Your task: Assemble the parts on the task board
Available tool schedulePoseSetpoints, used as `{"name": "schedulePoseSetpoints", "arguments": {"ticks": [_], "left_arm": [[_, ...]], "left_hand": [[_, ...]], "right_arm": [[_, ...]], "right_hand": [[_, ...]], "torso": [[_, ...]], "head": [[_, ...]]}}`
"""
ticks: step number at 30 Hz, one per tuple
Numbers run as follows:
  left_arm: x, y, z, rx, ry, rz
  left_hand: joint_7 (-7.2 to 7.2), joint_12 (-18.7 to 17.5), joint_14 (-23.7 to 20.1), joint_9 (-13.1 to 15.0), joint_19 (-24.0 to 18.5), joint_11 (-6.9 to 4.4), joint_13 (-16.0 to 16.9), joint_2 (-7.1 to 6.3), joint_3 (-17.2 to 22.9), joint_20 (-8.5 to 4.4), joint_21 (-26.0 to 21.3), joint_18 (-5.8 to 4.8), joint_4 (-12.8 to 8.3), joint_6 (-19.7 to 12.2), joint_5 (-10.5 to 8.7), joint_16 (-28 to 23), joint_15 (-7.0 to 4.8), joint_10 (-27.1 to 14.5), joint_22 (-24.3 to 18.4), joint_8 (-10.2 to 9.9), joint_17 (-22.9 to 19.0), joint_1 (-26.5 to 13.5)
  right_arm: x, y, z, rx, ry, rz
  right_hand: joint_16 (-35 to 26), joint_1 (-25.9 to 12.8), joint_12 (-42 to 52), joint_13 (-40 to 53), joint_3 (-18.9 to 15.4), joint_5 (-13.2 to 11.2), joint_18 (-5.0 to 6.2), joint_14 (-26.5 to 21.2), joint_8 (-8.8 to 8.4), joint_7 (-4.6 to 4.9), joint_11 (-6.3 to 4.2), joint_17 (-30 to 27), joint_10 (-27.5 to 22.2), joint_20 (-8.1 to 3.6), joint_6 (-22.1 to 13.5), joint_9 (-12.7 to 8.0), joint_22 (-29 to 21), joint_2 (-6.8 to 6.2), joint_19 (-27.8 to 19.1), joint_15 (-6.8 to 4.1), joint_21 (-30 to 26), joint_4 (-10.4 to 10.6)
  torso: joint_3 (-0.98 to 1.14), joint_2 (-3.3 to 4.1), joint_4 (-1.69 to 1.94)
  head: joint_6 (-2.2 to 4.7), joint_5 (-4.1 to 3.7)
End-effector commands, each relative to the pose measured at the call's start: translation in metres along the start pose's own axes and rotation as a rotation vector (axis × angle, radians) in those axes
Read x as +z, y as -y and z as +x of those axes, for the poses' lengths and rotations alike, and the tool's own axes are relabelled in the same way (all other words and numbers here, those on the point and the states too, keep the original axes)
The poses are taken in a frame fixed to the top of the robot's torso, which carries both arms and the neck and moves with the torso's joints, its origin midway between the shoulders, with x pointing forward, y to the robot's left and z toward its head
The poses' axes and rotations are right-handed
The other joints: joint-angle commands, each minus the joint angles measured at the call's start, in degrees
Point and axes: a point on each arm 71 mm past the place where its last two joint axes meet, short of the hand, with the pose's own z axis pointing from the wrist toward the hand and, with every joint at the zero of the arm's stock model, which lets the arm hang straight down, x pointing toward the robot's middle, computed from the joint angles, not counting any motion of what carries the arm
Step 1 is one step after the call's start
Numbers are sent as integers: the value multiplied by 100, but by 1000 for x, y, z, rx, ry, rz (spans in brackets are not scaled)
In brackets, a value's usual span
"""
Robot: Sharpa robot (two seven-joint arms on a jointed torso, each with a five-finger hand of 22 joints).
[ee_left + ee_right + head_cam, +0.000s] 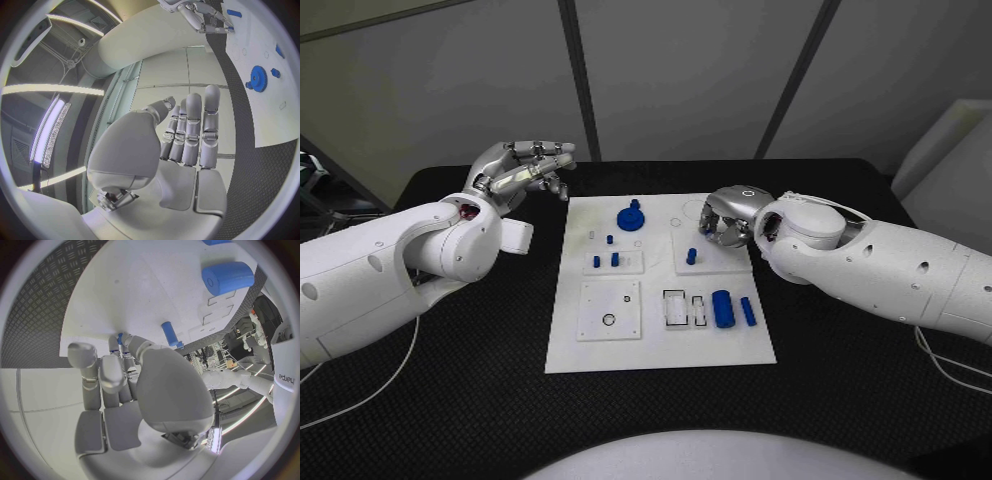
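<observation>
Task board (661, 345): a white plate lying flat in the middle of the black table (473, 400), between the two arms.

Left hand (524, 170): raised off the table just past the board's far left corner, touching nothing. In the left wrist view its fingers (194, 130) are stretched out side by side, the thumb standing a little apart, and the palm is bare.

Right hand (723, 222): down at the board's right edge, about level with the upper right plate. In the right wrist view its fingertips (119, 342) are bunched together against the white surface, and a speck of blue shows right at the tips. I cannot tell whether it has hold of a part there or is only touching the board.

Gear (630, 217): a round blue toothed piece near the far end of the board, with a small blue piece at its far edge.

Small pegs (606, 260): two short blue pieces standing on the upper left plate.

Single peg (691, 256): one blue piece on the upper right plate, just beside the right hand.

Large cylinder (723, 308): a thick blue roller lying on the board's near right part.

Slim pin (749, 311): a thin blue rod lying just to the right of the large cylinder, parallel to it.

Rectangular slots (685, 307): two outlined openings just left of the large cylinder.
</observation>
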Motion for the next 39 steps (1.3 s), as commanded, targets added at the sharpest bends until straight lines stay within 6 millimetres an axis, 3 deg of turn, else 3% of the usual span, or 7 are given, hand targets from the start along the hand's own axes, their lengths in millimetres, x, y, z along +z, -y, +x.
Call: {"name": "schedulePoseSetpoints", "arguments": {"ticks": [1, 6, 11, 17, 28, 35, 39], "left_arm": [[1, 1, 2, 12, -20, 3], [2, 0, 2, 19, -23, 2], [2, 0, 0, 25, -17, 2], [3, 0, 1, 25, -17, 3], [4, -1, 3, 22, -24, 2], [5, -1, 6, 18, -30, 3], [6, -2, 8, 16, -33, 3]], "left_hand": [[6, 25, -25, -1, 44, 2, 10, 19, -6, 11, 32, 75, -34, -36, 21, 26, -1, -43, 6, 31, -8, 45], [14, 40, -28, -1, 48, 10, 12, 28, 15, 11, 42, 74, -57, -55, 25, 28, 2, -72, 16, 37, -13, 72], [18, 50, -30, -1, 49, 12, 14, 32, 26, 11, 47, 74, -69, -63, 28, 27, 3, -82, 22, 41, -16, 85], [27, 60, -33, -1, 47, 21, 15, 46, 31, 15, 51, 71, -55, -73, 30, 27, 10, -99, 27, 47, -20, 66], [40, 77, -39, -3, 39, 35, 15, 49, 32, 23, 54, 68, -33, -104, 32, 28, 23, -142, 35, 53, -26, 26], [44, 81, -42, -4, 36, 39, 14, 48, 33, 26, 54, 68, -29, -118, 32, 29, 27, -160, 37, 53, -28, 15], [44, 82, -42, -4, 36, 40, 14, 48, 33, 26, 54, 68, -29, -120, 32, 29, 28, -161, 38, 53, -29, 14]], "right_arm": [[-2, 0, 0, -11, 26, 11], [-5, 0, -3, -10, 51, 4], [-11, -1, -7, -5, 83, -10], [-21, -5, -13, 1, 106, -32], [-37, -39, -29, 35, 168, -130], [-40, -77, -35, 71, 191, -231], [-38, -95, -37, 91, 193, -277]], "right_hand": [[37, 36, 20, 27, 55, 4, -81, 148, 24, 4, -67, 14, 132, -26, 57, 11, 43, 68, -4, -36, 56, -36], [43, -34, 5, 39, 75, 24, -87, 144, 29, 6, -66, 7, 136, -28, 65, 21, 92, 23, -14, -35, 103, -66], [50, -96, -9, 47, 75, 47, -88, 141, 27, 5, -65, 5, 131, -27, 62, 27, 114, -11, -28, -34, 127, -76], [67, -125, -15, 53, 80, 76, -90, 142, 30, 1, -68, 21, 135, -27, 66, 32, 139, -26, -33, -35, 150, -87], [113, -165, -30, 72, 124, 203, -96, 147, 36, -5, -73, 61, 152, -31, 81, 46, 213, -42, -42, -40, 218, -130], [115, -178, -39, 79, 149, 256, -97, 144, 34, -5, -73, 55, 156, -32, 79, 50, 234, -44, -50, -41, 240, -152], [121, -181, -42, 82, 158, 272, -98, 145, 34, -4, -73, 59, 157, -32, 79, 51, 246, -44, -51, -41, 251, -160]], "torso": [[3, -3, 2], [-4, -2, -12], [-4, -10, -1], [-7, -12, 2], [-6, -6, 7], [-9, -2, 12], [-7, -10, 3]], "head": [[-22, 4], [-27, 25], [-16, 9], [37, 3], [110, 20], [118, 131], [108, 258]]}}
